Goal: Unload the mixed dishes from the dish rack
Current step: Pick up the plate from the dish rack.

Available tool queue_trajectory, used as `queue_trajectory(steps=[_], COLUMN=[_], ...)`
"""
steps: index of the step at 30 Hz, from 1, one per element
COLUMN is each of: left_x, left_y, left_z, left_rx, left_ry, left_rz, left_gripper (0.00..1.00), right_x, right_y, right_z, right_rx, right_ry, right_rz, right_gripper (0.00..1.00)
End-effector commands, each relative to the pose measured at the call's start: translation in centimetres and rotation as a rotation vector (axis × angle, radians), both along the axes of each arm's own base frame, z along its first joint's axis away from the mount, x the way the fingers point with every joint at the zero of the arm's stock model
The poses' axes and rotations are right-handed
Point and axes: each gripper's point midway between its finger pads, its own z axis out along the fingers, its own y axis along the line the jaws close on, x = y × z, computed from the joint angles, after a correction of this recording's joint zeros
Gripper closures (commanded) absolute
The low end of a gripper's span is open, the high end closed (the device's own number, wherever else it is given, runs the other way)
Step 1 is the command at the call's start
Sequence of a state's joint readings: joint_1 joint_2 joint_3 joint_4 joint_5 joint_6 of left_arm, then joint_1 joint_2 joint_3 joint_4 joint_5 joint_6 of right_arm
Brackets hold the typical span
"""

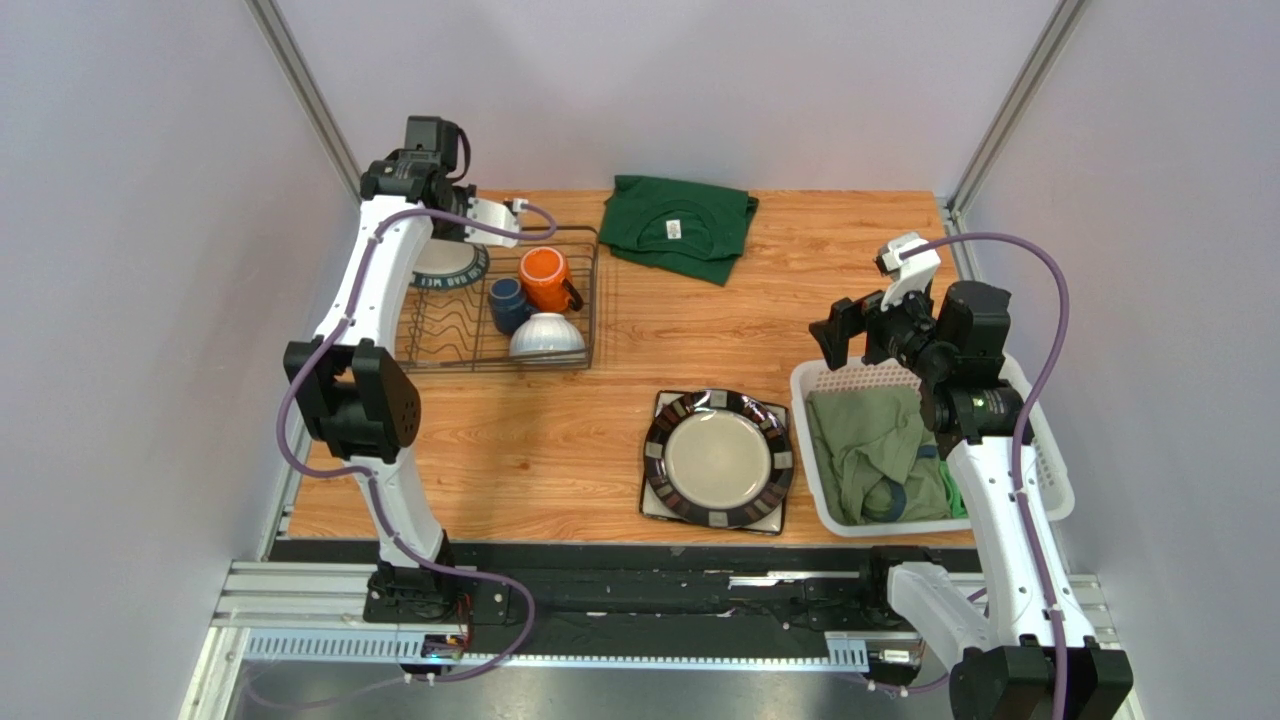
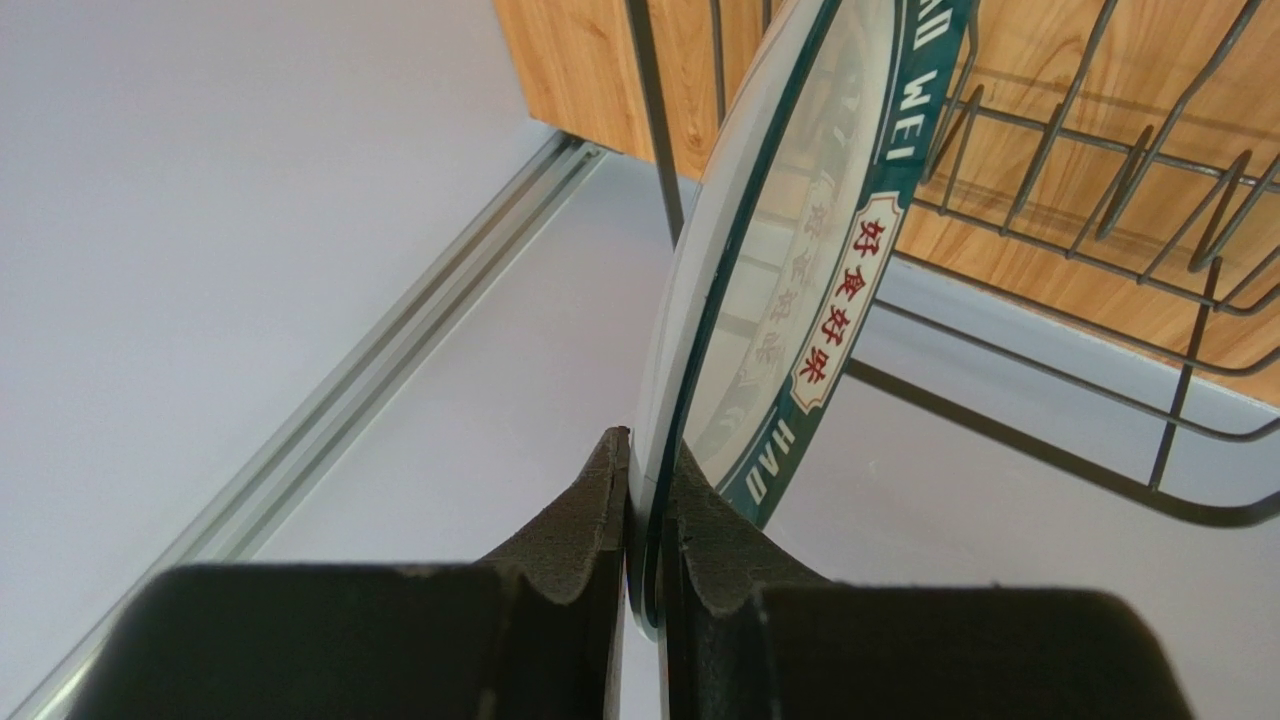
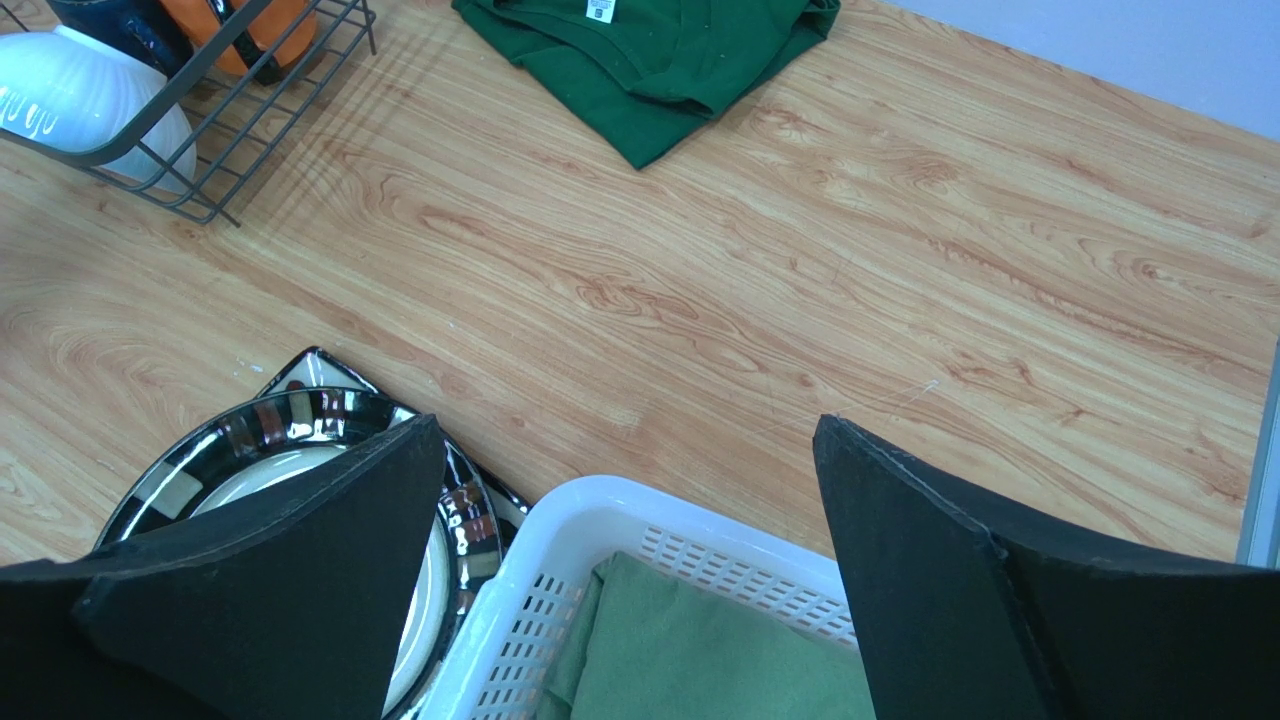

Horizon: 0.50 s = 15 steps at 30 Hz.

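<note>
Two dark-rimmed plates were found unloaded; a teal-rimmed plate was pinched by the left gripper, right gripper spread; orange mug, blue mug and bowl were left racked.

On the wooden worktop, a folded dark green shirt lies at twelve o'clock, and a white slatted basket holding olive cloth sits at four o'clock.

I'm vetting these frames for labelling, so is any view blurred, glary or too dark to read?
Top external: even, soft light, sharp throughout, no glare. Left wrist: the lettering on the teal-rimmed plate is crisp, and its glossy face reflects pale. Right wrist: the table shows sharp wood grain, but the open right end effector has near-featureless black fingers.
</note>
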<state>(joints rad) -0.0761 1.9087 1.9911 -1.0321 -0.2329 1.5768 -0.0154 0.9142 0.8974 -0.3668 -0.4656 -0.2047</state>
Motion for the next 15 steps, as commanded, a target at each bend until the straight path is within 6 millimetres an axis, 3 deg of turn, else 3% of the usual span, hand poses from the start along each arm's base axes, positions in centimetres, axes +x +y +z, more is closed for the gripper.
queue_trajectory(steps=[1, 9, 15], left_x=[-1.5, -3.8, -6.8], left_y=[0.5, 0.0, -1.9], left_z=[7.4, 10.9, 13.2], left_rx=[-0.003, -0.068, -0.228], left_ry=[-0.161, -0.237, -0.291], left_rz=[-0.011, -0.004, -0.008], left_gripper=[1.0, 1.0, 1.0], right_x=[-0.1, -0.2, -0.3], right_y=[0.2, 0.2, 0.3], right_z=[1.1, 1.2, 1.3], right_rx=[-0.004, -0.001, 0.003], right_ry=[-0.031, -0.033, -0.035], right_rz=[0.012, 0.016, 0.019], right_gripper=[0.01, 0.01, 0.01])
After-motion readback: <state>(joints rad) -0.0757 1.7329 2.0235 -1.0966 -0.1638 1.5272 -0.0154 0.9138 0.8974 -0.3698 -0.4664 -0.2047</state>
